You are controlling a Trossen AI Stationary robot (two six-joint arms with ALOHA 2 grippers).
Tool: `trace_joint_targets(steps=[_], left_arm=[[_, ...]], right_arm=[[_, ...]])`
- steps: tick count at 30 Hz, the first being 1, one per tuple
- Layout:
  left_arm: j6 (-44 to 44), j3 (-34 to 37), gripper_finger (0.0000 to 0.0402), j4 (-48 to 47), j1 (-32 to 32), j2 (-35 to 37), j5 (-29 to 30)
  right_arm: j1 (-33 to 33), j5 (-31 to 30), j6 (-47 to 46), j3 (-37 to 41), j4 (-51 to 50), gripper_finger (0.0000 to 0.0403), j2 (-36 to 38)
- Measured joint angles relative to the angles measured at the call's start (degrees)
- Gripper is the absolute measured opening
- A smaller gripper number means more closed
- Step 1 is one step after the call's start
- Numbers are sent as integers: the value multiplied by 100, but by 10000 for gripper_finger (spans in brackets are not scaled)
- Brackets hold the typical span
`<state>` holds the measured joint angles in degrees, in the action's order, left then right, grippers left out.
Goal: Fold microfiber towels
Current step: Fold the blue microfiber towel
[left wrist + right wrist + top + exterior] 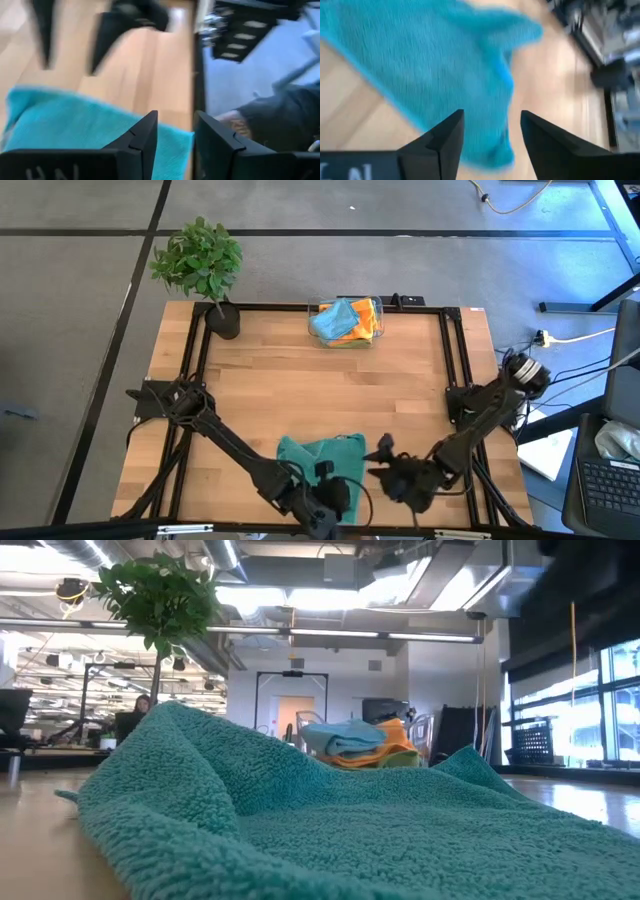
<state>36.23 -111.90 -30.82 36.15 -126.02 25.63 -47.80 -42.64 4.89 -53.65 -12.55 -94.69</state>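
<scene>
You have one teal towel [322,452] rumpled, not yet folded, on the worktop's [300,380] near edge; left hand [172,145] and right hand [492,145] open, empty; more towels [345,320] wait in the far bin [375,337].

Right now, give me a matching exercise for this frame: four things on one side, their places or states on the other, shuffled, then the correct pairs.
Column one:
1. teal towel
2. clear bin
3. potted plant
4. right claw

Column two:
A. at the table's far left corner
B. open, just beside the towel's right edge
C. rumpled at the near edge, between the two arms
D. at the middle of the far edge, holding blue and orange cloths

Pairs: 1-C, 2-D, 3-A, 4-B
</scene>
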Motion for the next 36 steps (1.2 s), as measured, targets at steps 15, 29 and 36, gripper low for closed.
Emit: trace_joint_targets(steps=[15, 29, 36], left_arm=[[109, 0, 120, -398, -404, -831, -398], [1132, -13, 120, -1316, -292, -1182, -908], [1173, -20, 120, -1702, -193, -1187, -691]], right_arm=[[140, 173, -1307, 1403, 83, 170, 478], [1498, 1789, 733, 2035, 2888, 144, 466], [2055, 3450, 143, 2037, 3570, 129, 276]])
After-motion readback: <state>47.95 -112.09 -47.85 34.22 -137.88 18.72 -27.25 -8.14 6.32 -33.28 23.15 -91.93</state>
